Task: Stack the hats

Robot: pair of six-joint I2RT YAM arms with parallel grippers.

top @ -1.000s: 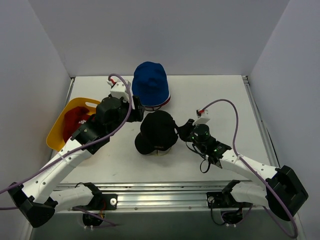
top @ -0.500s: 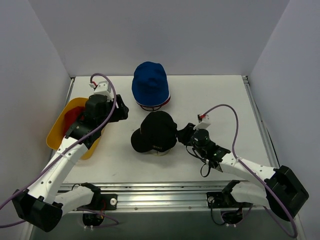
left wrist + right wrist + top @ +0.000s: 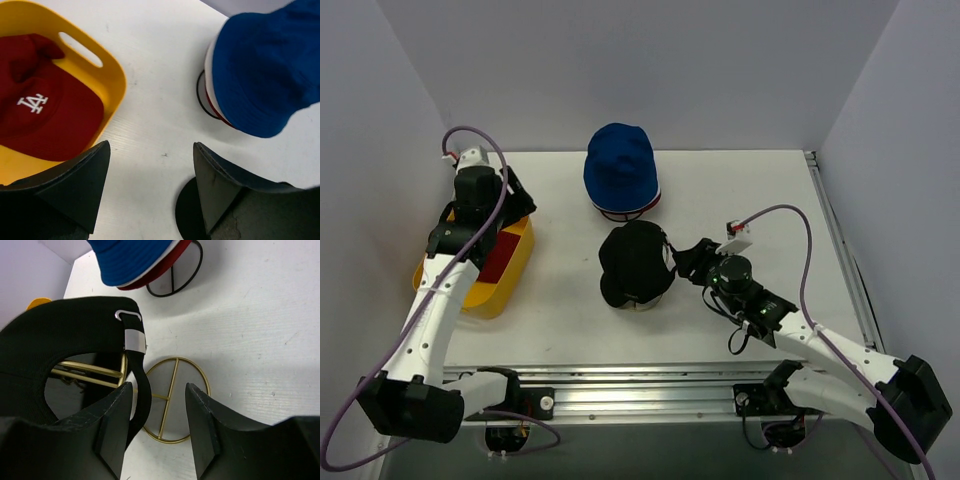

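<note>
Right pincer [image 3: 160, 392] agape at black cap [image 3: 60, 335]

A white tabletop [image 3: 760, 190] stood boxed in by pale walls: a back wall [image 3: 640, 70], a left wall [image 3: 375, 140] and a right wall [image 3: 910, 130]. An aluminium rail [image 3: 650, 385] edged its near side under soft, even light.

White table [image 3: 750, 185]: yellow tub [image 3: 516, 262], wire frames [image 3: 170, 390] (two)

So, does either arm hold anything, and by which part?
Nothing is held. The left gripper is open and empty; the right gripper is open around the strap of the black cap, not clamping it.
</note>
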